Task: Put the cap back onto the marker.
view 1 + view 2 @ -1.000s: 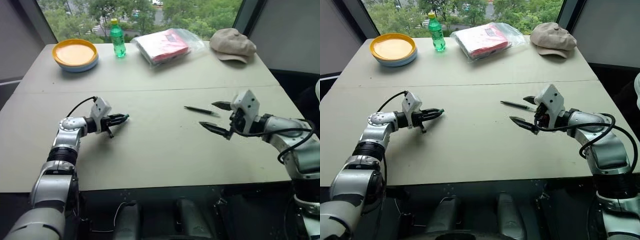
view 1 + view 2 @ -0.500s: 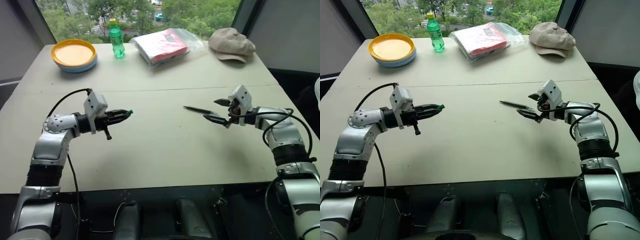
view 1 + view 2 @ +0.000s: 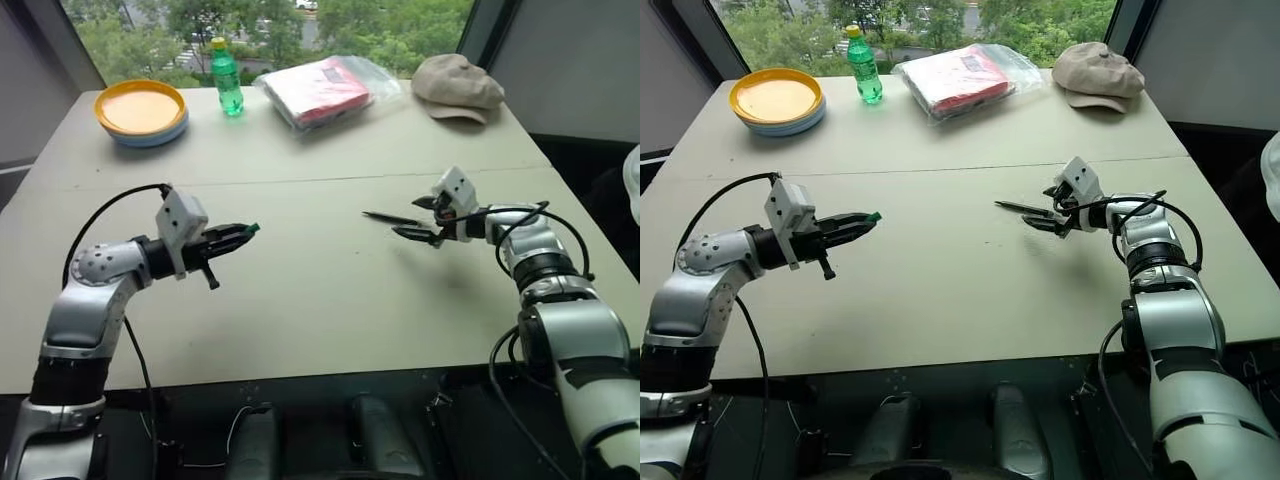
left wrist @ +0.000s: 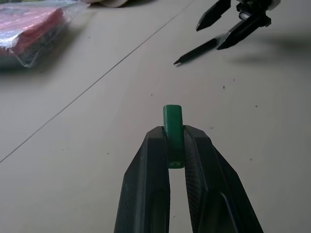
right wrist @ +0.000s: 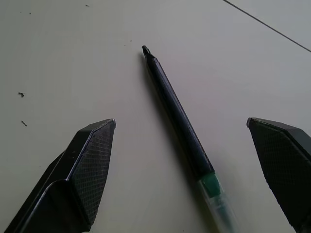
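**Right gripper closes in on the marker; cap held ready**

Since a second ago the right gripper [image 3: 424, 220] has gone forward and down to the marker [image 3: 392, 218], and now stands at the pen's near end with its fingers spread wide, one on each side of the barrel and neither touching it. Meanwhile the left gripper [image 3: 236, 235] has lifted off the table [image 3: 320, 300] and drawn back a little.

Its fingers are pinched shut on the cap [image 4: 173, 131], which stands out past the fingertips, held in the air over the left half of the table, well apart from the marker.

The marker lies flat on the table right of centre, dark barrel pointing away from the right gripper; in the right wrist view its green end [image 5: 210, 184] lies nearest that gripper.

Handling, as a judgement: the marker looks light, stiff and smooth, so it may roll or skid when one finger meets it first. The hold should go across the dark barrel, clear of the green end, leaving that end free for the cap. Lying so low, it gives little to pinch; the fingertips must come right down to the surface. The cap is tiny and hard, and could twist or pop out of the pinch if pushed on off-axis.
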Robot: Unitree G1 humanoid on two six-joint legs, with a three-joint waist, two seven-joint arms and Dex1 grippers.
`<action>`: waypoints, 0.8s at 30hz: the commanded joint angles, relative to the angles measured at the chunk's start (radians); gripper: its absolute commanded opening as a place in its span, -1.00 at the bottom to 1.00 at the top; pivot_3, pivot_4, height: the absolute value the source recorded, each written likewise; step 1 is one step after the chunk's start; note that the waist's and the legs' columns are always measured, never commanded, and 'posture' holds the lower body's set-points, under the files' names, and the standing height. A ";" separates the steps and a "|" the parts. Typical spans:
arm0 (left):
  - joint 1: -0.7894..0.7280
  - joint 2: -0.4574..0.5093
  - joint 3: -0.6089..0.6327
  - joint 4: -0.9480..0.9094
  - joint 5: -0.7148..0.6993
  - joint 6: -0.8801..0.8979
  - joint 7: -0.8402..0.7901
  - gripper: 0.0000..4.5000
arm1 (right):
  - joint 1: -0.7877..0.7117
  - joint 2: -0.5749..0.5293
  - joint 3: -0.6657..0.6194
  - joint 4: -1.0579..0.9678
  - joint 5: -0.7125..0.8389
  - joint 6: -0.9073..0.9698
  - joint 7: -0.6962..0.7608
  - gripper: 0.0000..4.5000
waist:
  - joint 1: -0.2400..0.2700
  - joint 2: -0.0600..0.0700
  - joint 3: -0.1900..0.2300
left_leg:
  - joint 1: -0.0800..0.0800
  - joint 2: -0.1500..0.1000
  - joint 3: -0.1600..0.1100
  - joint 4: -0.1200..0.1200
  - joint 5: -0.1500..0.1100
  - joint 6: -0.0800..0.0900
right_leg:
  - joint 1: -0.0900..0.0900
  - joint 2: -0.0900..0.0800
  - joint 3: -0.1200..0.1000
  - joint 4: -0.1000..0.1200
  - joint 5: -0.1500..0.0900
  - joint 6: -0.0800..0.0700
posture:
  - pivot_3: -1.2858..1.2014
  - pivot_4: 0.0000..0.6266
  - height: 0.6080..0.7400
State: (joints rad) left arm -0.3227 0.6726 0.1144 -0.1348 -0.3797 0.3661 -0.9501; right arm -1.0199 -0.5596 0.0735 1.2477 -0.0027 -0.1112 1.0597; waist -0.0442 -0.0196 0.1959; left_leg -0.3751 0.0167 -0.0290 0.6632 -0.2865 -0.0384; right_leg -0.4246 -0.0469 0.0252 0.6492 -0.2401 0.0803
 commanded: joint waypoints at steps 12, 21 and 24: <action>0.037 0.049 0.055 -0.101 -0.032 0.006 0.040 -0.98 | -0.054 0.053 -0.033 0.066 -0.058 0.012 -0.055 1.00 | -0.003 0.000 0.000 | 0.001 0.000 0.000 0.000 0.000 0.000 | 0.000 0.000 0.000 0.000 0.000 0.000 | 0.03 -0.52 1.00; 0.041 0.061 0.060 -0.106 -0.030 0.005 0.050 -1.00 | -0.045 0.068 -0.045 0.068 -0.075 0.013 -0.052 0.37 | -0.004 0.000 0.000 | 0.001 0.000 0.000 0.000 0.000 0.000 | 0.000 0.000 0.000 0.000 0.000 0.000 | 0.03 -0.52 1.00; 0.038 0.064 0.059 -0.106 -0.031 0.004 0.054 -1.00 | -0.038 0.070 -0.047 0.068 -0.078 0.013 -0.049 -0.28 | -0.002 0.000 0.000 | 0.001 0.000 0.000 0.000 0.000 0.000 | 0.000 0.000 0.000 0.000 0.000 0.000 | 0.03 -0.52 1.00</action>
State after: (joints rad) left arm -0.2812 0.7236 0.1414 -0.2113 -0.4028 0.3816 -0.9024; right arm -1.0570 -0.4912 0.0299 1.3128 -0.0696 -0.0964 1.0076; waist -0.0461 -0.0195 0.1959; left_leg -0.3744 0.0167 -0.0288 0.6631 -0.2865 -0.0384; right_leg -0.4246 -0.0467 0.0255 0.6496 -0.2400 0.0802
